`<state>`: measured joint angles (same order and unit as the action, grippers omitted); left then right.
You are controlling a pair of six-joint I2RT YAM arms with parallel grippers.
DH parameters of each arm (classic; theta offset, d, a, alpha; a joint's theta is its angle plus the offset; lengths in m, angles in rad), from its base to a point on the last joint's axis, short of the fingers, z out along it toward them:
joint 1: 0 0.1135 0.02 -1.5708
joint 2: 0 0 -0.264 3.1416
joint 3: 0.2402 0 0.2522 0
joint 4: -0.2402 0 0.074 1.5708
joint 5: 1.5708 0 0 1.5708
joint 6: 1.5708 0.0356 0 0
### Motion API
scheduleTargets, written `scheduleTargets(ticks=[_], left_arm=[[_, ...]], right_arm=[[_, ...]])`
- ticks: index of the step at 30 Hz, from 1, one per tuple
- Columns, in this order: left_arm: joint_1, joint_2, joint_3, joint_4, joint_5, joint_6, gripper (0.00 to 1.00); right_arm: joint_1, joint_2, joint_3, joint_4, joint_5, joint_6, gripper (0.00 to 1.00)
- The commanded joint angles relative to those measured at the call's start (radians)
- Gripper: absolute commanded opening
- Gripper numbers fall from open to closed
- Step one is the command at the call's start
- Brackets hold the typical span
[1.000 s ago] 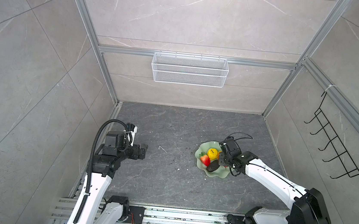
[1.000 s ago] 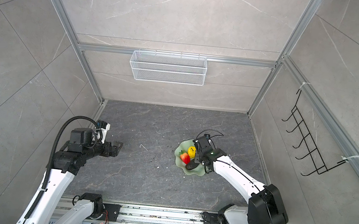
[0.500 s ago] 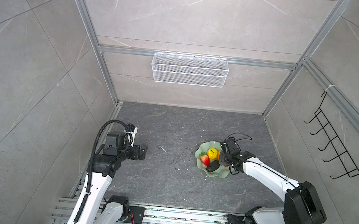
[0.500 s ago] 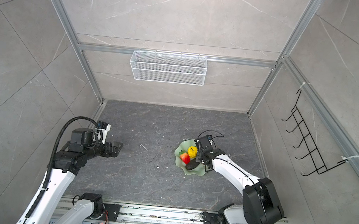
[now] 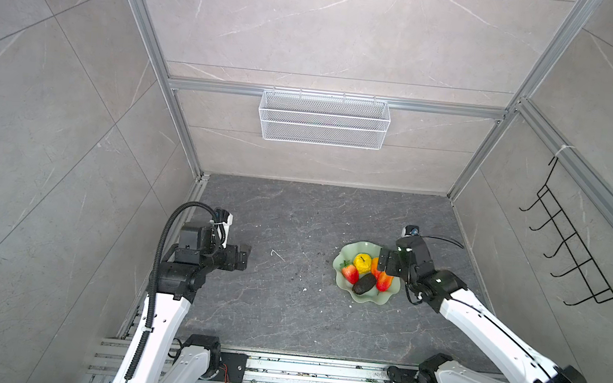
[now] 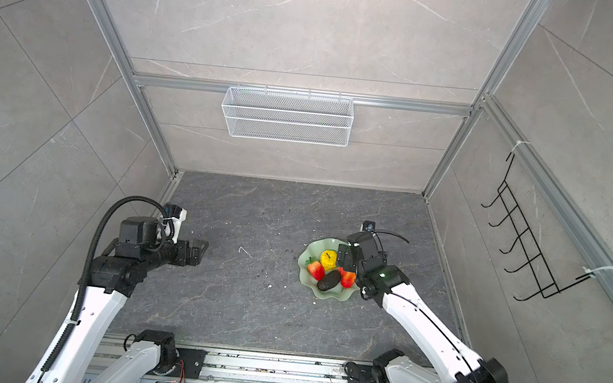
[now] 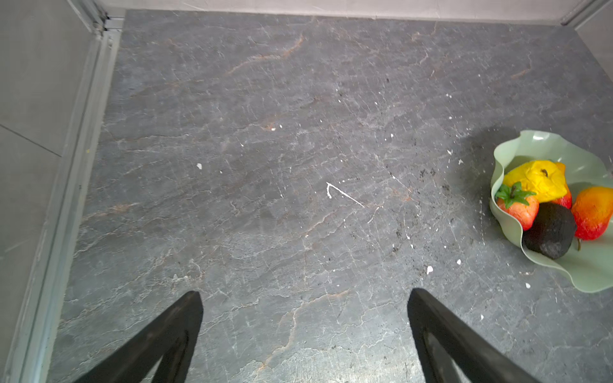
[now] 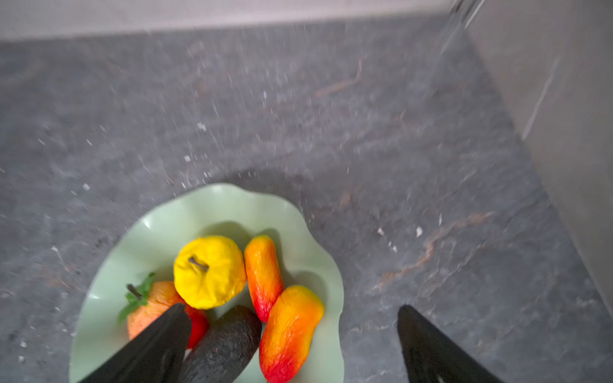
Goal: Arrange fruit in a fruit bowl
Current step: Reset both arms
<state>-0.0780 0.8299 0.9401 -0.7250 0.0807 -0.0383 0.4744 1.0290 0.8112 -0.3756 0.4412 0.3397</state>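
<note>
You see your right gripper [image 8: 291, 308] spread wide, holding nothing, over the rim of the fruit bowl [image 5: 367, 299]; in a top view the fruit [image 5: 362, 263] lies inside, at eight o'clock from it; left gripper [image 7: 305, 291] also spread

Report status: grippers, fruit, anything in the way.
Left gripper jaws open, empty, off to the side. Right gripper jaws open, empty, at fruit bowl rim. Five fruit in bowl. Nothing blocking.

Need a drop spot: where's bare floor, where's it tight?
Bare: floor between left gripper and fruit bowl, and from the bowl to the back wall. Tight: the bowl, packed with fruit, right gripper open over its edge.
</note>
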Motion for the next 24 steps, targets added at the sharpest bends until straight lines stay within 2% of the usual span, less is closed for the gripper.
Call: scheduleTargets(ticks=[1,4,9,17,20,24], left_arm=[[0.0,-0.01,-0.005,0.093,-0.166,-0.133,1.0],[0.0,-0.02,-0.11,0.269,-0.281,-0.198,1.0],[-0.001,0.051,-0.284,0.594,-0.409,-0.2,1.0],[0.001,0.252,-0.52,1.131,-0.469,-0.035,1.0],[0.012,0.311,-0.573,1.264,-0.457,-0.01,1.0],[0.054,0.439,-0.605,1.394,-0.402,0.006,1.0]], right_arm=[[-0.009,-0.104,-0.104,0.245,0.187,-0.136,1.0],[-0.046,-0.142,-0.242,0.493,0.313,-0.19,1.0],[-0.163,-0.05,-0.417,0.832,0.23,-0.234,1.0],[-0.264,0.184,-0.459,0.976,0.082,-0.191,1.0],[-0.279,0.263,-0.483,1.072,0.045,-0.198,1.0],[-0.302,0.275,-0.464,1.05,-0.048,-0.225,1.0]])
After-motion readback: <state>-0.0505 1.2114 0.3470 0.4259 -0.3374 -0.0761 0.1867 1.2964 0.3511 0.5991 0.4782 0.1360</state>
